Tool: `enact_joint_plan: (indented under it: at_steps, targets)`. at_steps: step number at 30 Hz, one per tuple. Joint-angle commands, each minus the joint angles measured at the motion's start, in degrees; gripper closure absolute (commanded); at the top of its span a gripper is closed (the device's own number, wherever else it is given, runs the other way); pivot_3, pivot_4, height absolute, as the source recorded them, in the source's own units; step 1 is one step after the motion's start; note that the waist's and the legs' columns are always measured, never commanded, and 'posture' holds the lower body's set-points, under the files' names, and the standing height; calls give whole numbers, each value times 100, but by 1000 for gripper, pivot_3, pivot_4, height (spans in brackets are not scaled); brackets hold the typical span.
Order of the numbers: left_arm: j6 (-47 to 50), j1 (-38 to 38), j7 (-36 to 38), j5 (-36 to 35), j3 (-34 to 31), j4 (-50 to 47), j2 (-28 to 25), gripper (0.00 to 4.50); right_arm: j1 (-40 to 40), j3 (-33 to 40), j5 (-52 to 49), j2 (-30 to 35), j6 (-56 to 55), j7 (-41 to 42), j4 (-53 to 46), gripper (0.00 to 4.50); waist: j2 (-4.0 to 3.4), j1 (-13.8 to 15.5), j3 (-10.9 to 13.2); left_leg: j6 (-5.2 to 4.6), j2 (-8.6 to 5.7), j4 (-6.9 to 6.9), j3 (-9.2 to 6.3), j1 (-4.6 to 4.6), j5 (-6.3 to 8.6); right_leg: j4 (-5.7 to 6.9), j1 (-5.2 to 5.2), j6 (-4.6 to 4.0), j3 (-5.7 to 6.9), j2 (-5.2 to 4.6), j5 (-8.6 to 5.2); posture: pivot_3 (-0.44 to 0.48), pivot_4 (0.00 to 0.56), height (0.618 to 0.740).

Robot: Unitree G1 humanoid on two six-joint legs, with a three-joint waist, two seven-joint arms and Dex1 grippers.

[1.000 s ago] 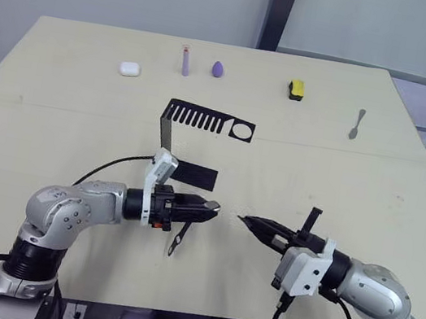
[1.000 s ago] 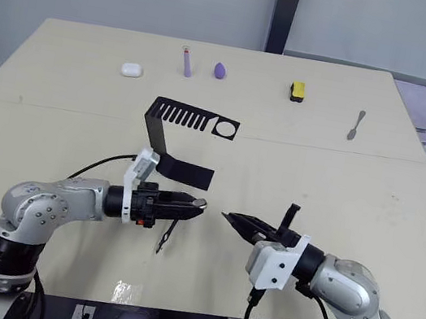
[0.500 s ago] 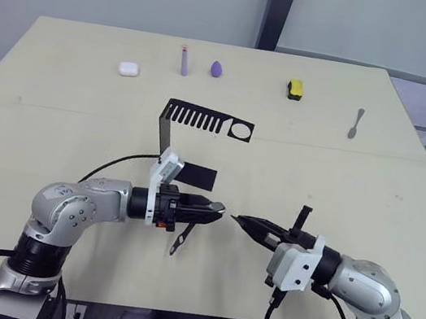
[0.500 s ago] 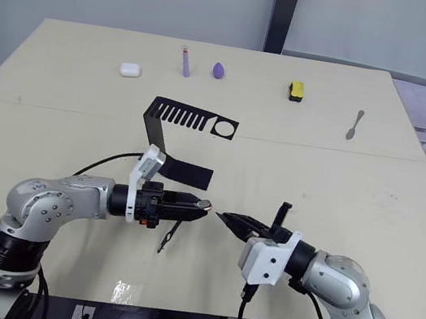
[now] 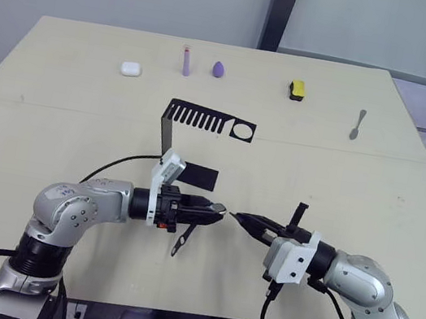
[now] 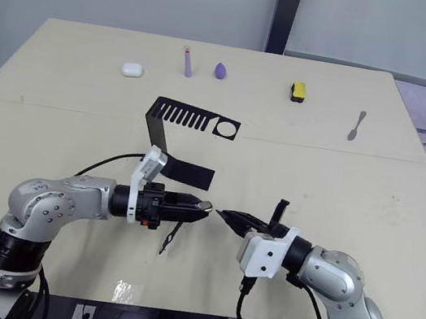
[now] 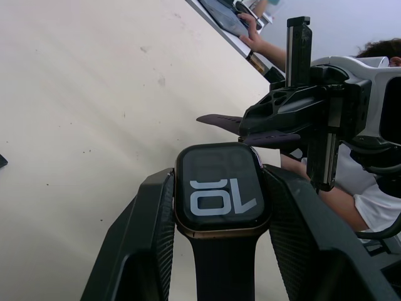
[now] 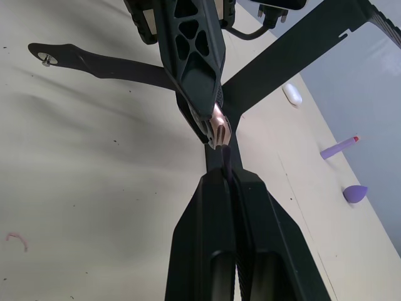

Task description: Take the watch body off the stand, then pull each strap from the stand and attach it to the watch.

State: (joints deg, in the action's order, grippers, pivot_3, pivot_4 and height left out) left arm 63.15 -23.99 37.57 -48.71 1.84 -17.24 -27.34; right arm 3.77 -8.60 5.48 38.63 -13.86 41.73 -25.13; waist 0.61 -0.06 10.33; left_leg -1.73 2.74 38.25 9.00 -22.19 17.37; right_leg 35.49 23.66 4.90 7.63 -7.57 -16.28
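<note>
Near the counter point(image 5: 372, 196) front edge, left tool point(image 5: 217, 209) clamped on the watch body point(image 7: 220, 194), 1 strap point(image 5: 181, 240) attached and dangling. Just beside it, tip to tip, right tool point(image 5: 241, 216) pinched shut on the other strap point(image 7: 220, 119). Behind both, the stand point(image 5: 202, 125) upright mid-counter.

Watch body point(image 7: 220, 191) (one strap point(image 5: 180, 241) attached), stand point(image 5: 192, 135) upright behind

Watch body point(image 5: 219, 208) between both grippers, stand point(image 5: 202, 129) behind on table point(image 5: 373, 188).
</note>
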Motion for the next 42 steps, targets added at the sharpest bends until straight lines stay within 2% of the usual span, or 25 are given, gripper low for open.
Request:
enact_joint_plan:
  at_steps: [1,42]
  targets:
    - [-88,-25,30,19,9,-95,12,2893,48,15,-35,-50,-120,-42,-118,4500,0,0,0,0,0,0,0,0,0,0,0,0,0,0,0,0,150,740]
    - [-105,-4,-33,80,14,-123,123,2893,20,-78,-98,-67,-192,19,-52,4500,0,1,0,0,0,0,0,0,0,1,0,0,0,0,0,0,150,740]
